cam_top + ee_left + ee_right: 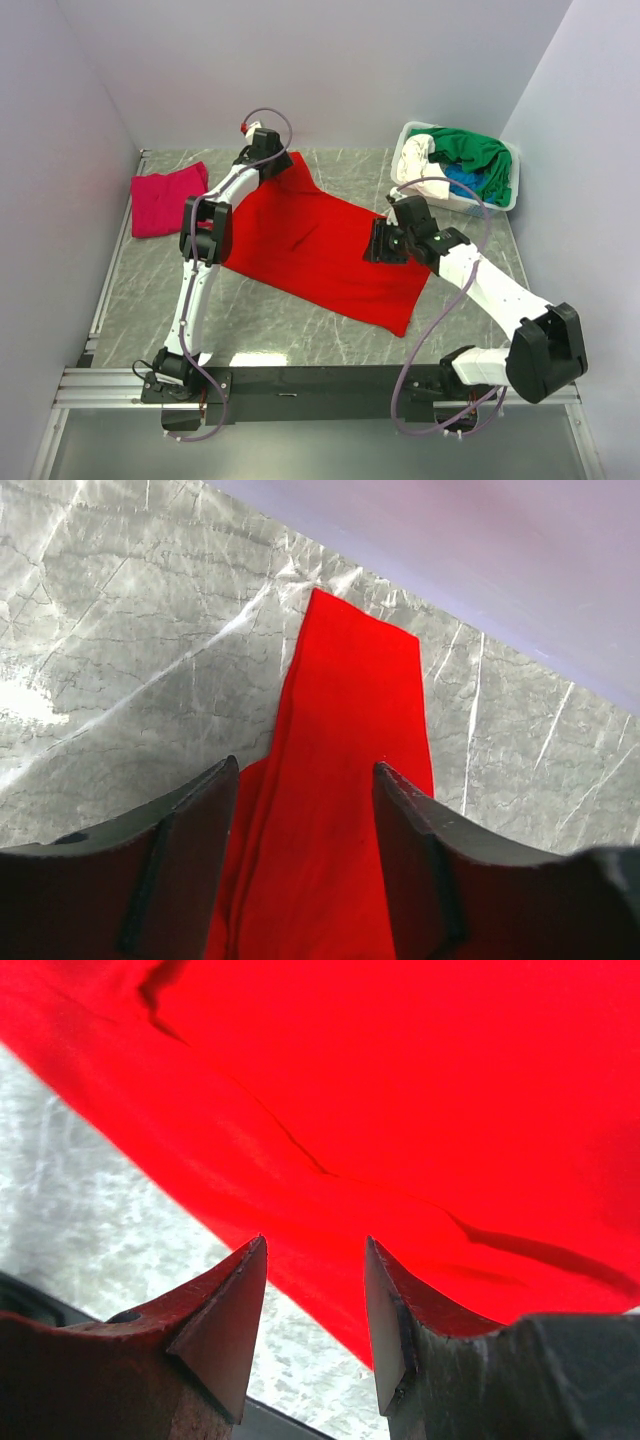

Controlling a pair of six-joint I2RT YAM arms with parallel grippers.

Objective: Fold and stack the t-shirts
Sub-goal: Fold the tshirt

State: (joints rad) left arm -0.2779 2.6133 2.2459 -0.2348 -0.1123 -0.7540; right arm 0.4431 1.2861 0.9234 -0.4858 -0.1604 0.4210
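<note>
Lab test cell: plain walls, marbled table.

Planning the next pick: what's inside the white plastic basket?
The white plastic basket holds a crumpled green cloth shirt on top, a white shirt and some blue cloth. Anything beneath them is covered.

The top view hides the fingertips of the left gripper under its wrist. The red t-shirt, blurred, overruns the right wrist view's edges. The green t-shirt buries most of the blue t-shirt.
</note>
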